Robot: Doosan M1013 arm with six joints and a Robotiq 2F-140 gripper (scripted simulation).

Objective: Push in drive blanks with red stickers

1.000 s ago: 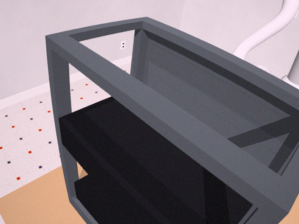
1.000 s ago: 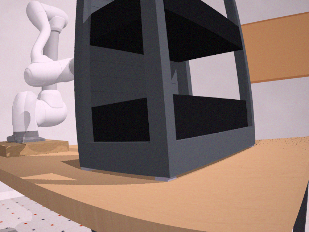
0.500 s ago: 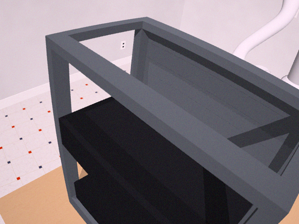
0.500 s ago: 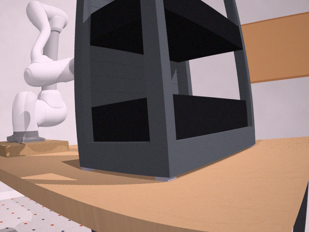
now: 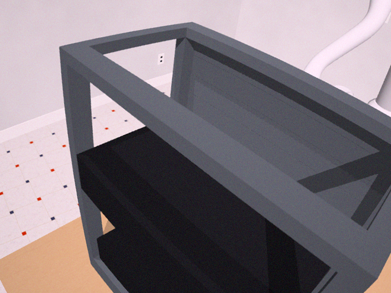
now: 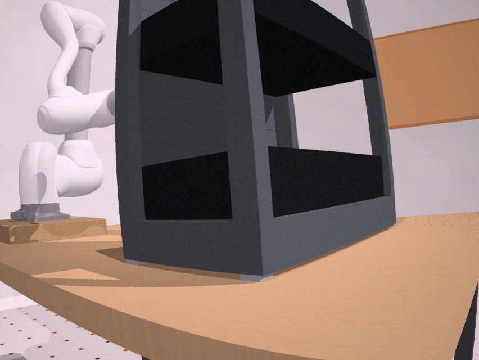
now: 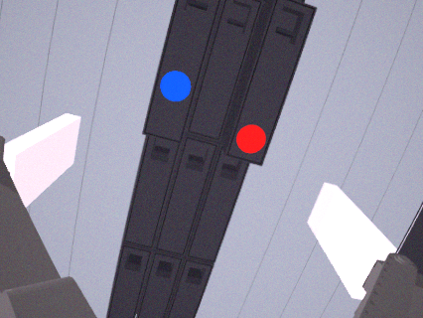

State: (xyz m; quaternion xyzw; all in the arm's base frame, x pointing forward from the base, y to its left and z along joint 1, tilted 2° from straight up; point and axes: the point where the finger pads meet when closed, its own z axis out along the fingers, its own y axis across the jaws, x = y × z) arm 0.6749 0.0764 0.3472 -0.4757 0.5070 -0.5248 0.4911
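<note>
In the wrist view I face the rack's grey front panel with a column of dark drive blanks. One blank carries a red sticker [image 7: 251,138] and stands out from its neighbours. Another blank [image 7: 176,86] to its left carries a blue sticker. My gripper [image 7: 201,173] is open and empty, its two pale finger pads either side of the column, a short way off the panel. The grey rack [image 5: 222,172] stands upright on the wooden table [image 6: 310,294]. Its drive face and my gripper are hidden in the top and exterior views.
My white arm [image 6: 66,116] rises from a wooden block [image 6: 50,228] behind the rack. Black boxes [image 6: 325,180] fill the rack's upper and lower shelves. The table edge runs close in front in the exterior view; tiled floor [image 5: 7,182] lies beyond.
</note>
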